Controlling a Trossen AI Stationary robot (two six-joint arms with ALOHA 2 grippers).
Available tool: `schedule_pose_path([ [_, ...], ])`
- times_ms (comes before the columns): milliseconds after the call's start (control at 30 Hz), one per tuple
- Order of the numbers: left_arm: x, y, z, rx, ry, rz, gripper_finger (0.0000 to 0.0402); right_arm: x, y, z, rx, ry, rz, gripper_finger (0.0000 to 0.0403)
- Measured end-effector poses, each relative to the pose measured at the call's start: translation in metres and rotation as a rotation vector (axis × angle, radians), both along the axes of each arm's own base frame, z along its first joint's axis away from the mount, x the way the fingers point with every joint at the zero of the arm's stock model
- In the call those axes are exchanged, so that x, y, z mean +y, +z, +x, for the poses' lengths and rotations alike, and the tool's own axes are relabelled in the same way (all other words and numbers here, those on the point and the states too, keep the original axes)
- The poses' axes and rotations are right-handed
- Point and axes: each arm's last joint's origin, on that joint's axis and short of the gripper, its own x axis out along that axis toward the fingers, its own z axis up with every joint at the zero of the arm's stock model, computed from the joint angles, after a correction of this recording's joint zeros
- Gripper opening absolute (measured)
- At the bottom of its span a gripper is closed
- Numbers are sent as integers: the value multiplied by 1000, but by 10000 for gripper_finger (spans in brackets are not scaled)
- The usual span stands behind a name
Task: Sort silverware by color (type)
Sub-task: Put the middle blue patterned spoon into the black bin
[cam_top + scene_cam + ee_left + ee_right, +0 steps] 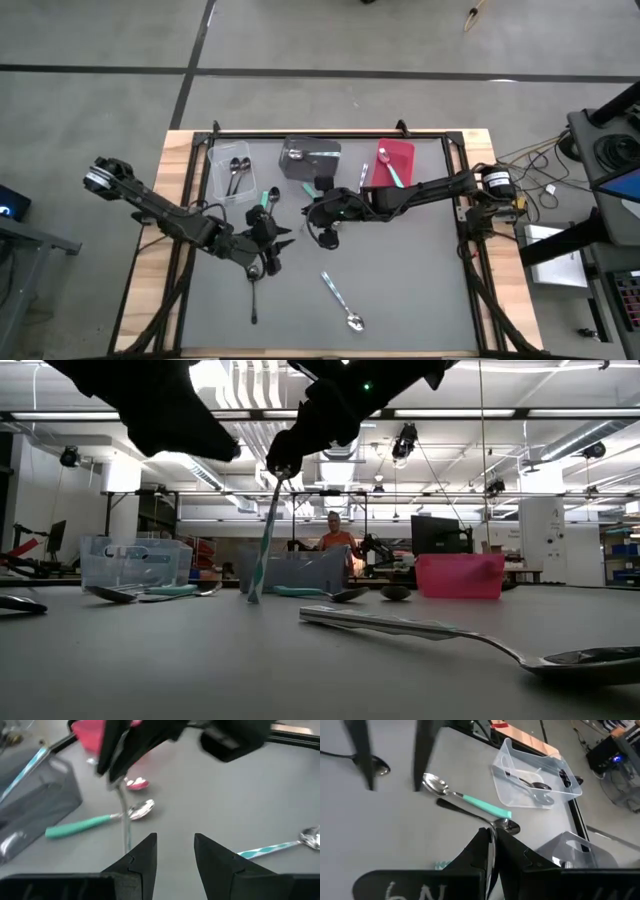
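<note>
Nearest spoon: You see a long silver metal spoon with a pale striped handle point(342, 300) lying flat on the grey table point(420, 280), near you and a bit to the right.
Black spoon: A thin all-black spoon point(254, 292) lies flat to the left of it, with its bowl end pointing far.
Left gripper: Your left gripper point(175, 845) hangs just past the bowl end of that black spoon. Its two fingers are spread apart and nothing is between them.
Right gripper: Your right gripper point(312, 210) is in the middle of the table, just right of the left one. Its fingers are pressed together on a thin spoon with a teal and white striped handle point(262, 545). That spoon hangs almost upright, a little tilted, with its low end close to the table.
Loose spoons: A silver spoon with a plain teal handle point(465, 795) lies flat on the left, and a dark spoon point(475, 816) lies just beside it.
Clear plastic bin point(215, 165): It sits far left and holds black spoons point(236, 172).
Dark grey bin point(300, 172): It sits far in the middle and holds a silver spoon point(296, 155).
Red bin point(402, 160): It sits far right and holds a teal-handled spoon point(390, 168).
</note>
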Motion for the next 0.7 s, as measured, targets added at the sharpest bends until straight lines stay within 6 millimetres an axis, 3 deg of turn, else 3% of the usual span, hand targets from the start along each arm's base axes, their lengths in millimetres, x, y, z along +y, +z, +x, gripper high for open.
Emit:
schedule_pose_path([
  [533, 17, -10, -3, 101, 112, -25, 112, 0, 0, -1, 15, 13, -20, 13],
  [700, 24, -8, 4, 79, 103, 26, 112, 0, 0, -1, 13, 10, -16, 13],
])
